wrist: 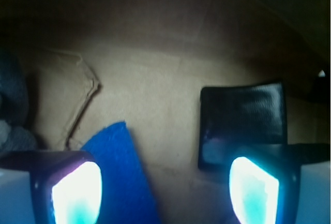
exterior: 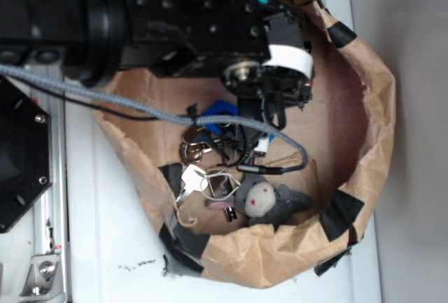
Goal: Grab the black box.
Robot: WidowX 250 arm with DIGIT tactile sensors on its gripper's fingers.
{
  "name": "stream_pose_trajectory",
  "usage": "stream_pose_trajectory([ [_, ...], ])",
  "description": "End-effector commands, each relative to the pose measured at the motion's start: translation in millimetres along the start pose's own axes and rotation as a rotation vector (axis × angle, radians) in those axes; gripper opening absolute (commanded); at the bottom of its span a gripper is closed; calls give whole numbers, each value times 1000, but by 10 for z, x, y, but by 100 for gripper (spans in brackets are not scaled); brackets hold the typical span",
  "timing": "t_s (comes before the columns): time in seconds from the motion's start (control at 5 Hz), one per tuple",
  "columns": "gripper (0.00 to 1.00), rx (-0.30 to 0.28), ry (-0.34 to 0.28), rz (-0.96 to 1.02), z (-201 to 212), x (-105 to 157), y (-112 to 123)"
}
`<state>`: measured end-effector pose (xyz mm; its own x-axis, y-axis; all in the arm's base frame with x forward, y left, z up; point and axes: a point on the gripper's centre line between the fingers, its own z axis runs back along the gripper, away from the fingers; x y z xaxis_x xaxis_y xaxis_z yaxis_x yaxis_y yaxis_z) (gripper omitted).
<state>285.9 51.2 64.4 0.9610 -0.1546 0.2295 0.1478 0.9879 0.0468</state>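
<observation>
A WidowX arm [exterior: 161,16] reaches from the upper left of the exterior frame into a brown paper bin [exterior: 364,100] whose crumpled rim is patched with black tape [exterior: 341,213], the bin sitting on a white bench [exterior: 105,247]. A grey braided cable [exterior: 105,96] runs across the frame from the left edge and ends in a plug near the bin's middle. Clutter fills the lower part of the bin: a grey stuffed toy with a pale face and red dots [exterior: 269,201] lies against the lower rim, a bunch of keys on metal rings [exterior: 199,170] lies left of it, and a scrap of blue cloth [exterior: 220,110] shows beneath the cable. A black hexagonal metal plate [exterior: 17,152] occupies the left edge, outside the bin. In the wrist view the gripper [wrist: 165,188] hangs over the cardboard floor with its jaws apart, the two fingertips [wrist: 77,193] glowing pale cyan at the lower left and lower right of the frame. The black box [wrist: 243,123] lies flat on the floor in the right half of that frame, glossy, its lower edge running behind the right fingertip rather than between the two; whether they touch cannot be told. The blue cloth lies at lower centre, just beside the left fingertip, partly within the gap. In the exterior view the box is hidden beneath the arm.
</observation>
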Motion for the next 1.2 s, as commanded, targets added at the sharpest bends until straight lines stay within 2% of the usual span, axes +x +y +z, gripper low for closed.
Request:
stream_pose_trajectory([
  [0.0, 100, 32, -64, 9, 120, 116, 147],
  [0.2, 100, 50, -30, 46, 107, 133, 249],
  [0.4, 100, 20, 27, 61, 247, 93, 276],
  [0.6, 100, 21, 91, 68, 272, -24, 334],
  [0.8, 100, 18, 84, 81, 237, -55, 416],
  [1.0, 100, 54, 49, 89, 87, -41, 426],
])
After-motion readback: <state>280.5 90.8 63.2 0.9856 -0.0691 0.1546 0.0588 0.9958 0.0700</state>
